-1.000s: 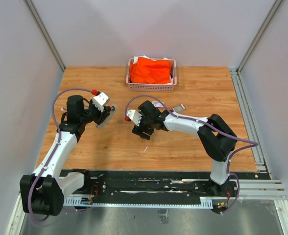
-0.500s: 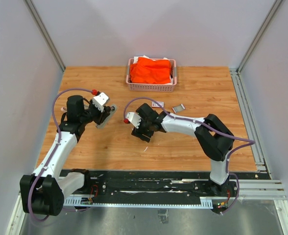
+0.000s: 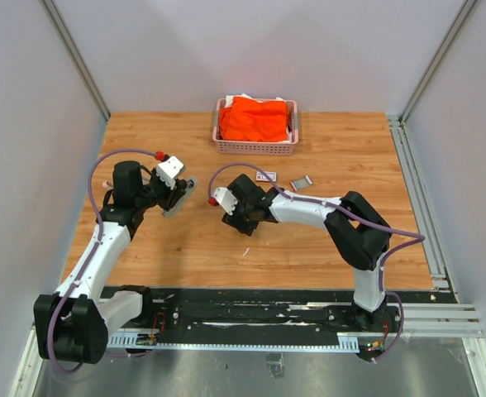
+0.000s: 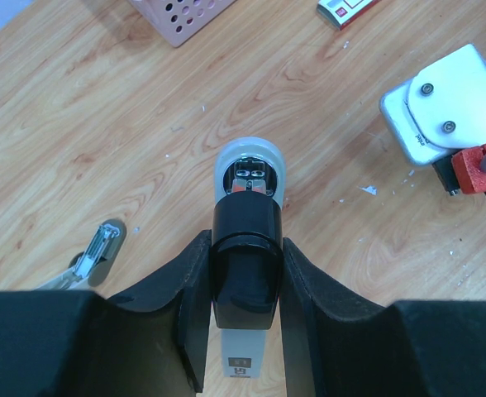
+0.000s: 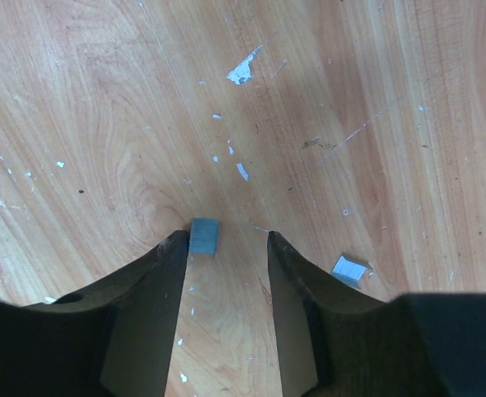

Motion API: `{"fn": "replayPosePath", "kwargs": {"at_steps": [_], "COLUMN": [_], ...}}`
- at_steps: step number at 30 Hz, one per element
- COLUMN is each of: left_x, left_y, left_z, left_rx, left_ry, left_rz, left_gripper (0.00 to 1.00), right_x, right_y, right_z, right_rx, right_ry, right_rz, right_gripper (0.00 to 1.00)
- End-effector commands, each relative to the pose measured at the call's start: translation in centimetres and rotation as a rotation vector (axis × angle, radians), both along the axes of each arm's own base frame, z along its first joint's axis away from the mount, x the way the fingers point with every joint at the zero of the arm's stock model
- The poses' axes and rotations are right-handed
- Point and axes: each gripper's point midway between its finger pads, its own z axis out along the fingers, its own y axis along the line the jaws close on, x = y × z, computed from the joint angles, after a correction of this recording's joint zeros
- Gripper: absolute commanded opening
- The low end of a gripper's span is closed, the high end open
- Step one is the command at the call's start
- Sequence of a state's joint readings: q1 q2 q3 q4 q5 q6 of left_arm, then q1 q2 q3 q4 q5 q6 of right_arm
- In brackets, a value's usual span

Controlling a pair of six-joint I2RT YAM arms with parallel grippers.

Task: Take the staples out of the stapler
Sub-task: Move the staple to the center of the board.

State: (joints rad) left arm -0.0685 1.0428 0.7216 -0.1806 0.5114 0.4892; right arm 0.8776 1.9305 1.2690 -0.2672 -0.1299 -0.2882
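Note:
My left gripper (image 4: 243, 277) is shut on the stapler (image 4: 245, 240), black on top with a grey base, and holds it nose-forward well above the table; it also shows in the top view (image 3: 179, 196). My right gripper (image 5: 226, 240) is open and low over the wood, right of the stapler in the top view (image 3: 241, 220). A short silvery-grey strip of staples (image 5: 203, 235) lies at the tip of its left finger. A second short strip (image 5: 349, 270) lies just outside its right finger. No staples show in the stapler itself.
A pink basket (image 3: 256, 147) with orange cloth stands at the back. A small white box with a red label (image 3: 265, 176) and a grey metal piece (image 3: 302, 183) lie behind the right arm. Another silvery piece (image 4: 92, 255) lies left of the stapler. Metal flecks dot the wood.
My right gripper has shifted a little left and back, its arm reaching further. The left gripper and the stapler have stayed put.

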Motion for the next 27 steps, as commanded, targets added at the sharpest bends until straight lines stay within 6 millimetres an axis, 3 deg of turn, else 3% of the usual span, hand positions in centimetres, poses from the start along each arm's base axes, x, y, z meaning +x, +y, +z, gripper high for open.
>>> {"fn": "replayPosePath", "kwargs": {"at_steps": [1, 6, 14, 27], "left_x": [1.1, 1.0, 1.0, 0.9], "left_y": [-0.3, -0.3, -0.3, -0.3], "left_z": [2.2, 2.2, 2.3, 2.3], "left_rx": [-0.012, -0.011, -0.01, -0.01], "left_ry": [-0.098, -0.099, -0.102, -0.102], "left_rz": [-0.022, -0.022, -0.023, -0.023], "left_gripper": [0.0, 0.0, 0.0, 0.0], "right_x": [-0.4, -0.2, -0.3, 0.8], "right_y": [-0.4, -0.6, -0.6, -1.4], "right_z": [-0.8, -0.8, -0.9, -0.8], "right_rx": [-0.053, -0.058, -0.058, -0.069], "right_ry": [0.011, 0.005, 0.01, -0.012], "right_rz": [-0.035, -0.047, -0.044, -0.087], "right_gripper": [0.41, 0.27, 0.15, 0.12]}}
